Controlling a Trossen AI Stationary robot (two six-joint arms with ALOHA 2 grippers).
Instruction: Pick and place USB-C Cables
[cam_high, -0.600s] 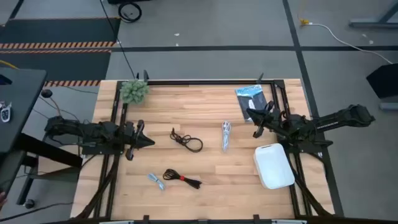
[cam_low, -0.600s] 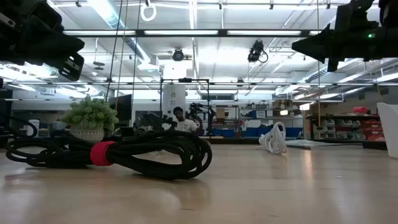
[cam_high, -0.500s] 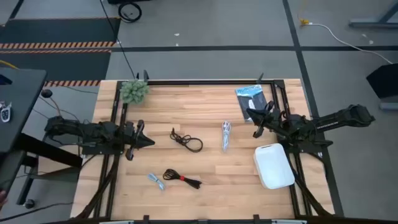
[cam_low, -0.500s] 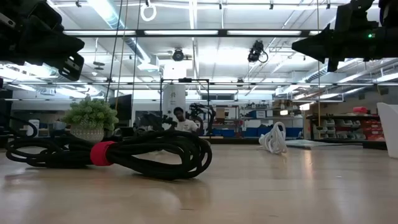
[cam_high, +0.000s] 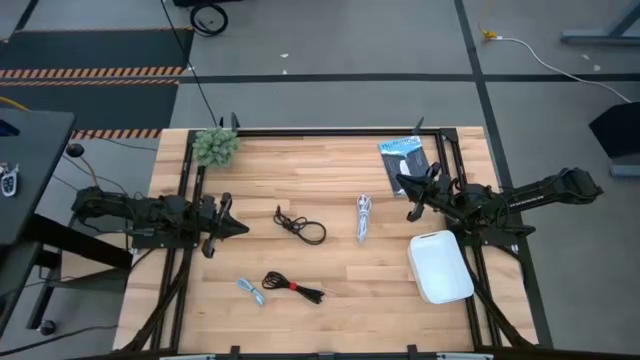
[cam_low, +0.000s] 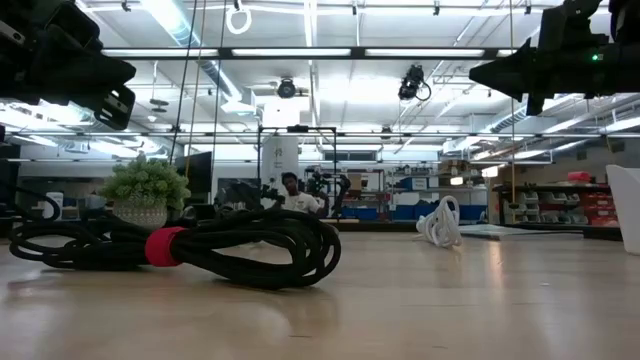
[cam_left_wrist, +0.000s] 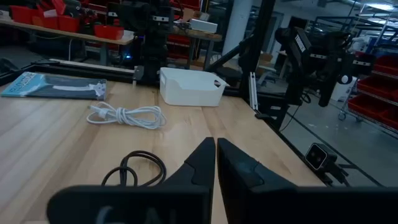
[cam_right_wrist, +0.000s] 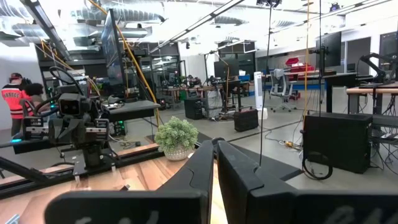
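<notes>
With the white tray (cam_high: 441, 267) as anchor, four USB-C cables (cam_high: 301, 227) lie loose on the table left of it, none collected, while the left gripper (cam_high: 232, 228) and right gripper (cam_high: 407, 186) hover empty, fingers pressed together, apparently waiting.

Left pincer (cam_left_wrist: 216, 163) tips pressed together, nothing between them. White cable (cam_left_wrist: 126, 115) lies on the counter (cam_left_wrist: 56, 149) just before the white tray (cam_left_wrist: 189, 86); blue packet (cam_left_wrist: 53, 85) well off to its side. Black cable (cam_left_wrist: 138, 169) loop sits nearer (partly hidden by the pincer).
</notes>
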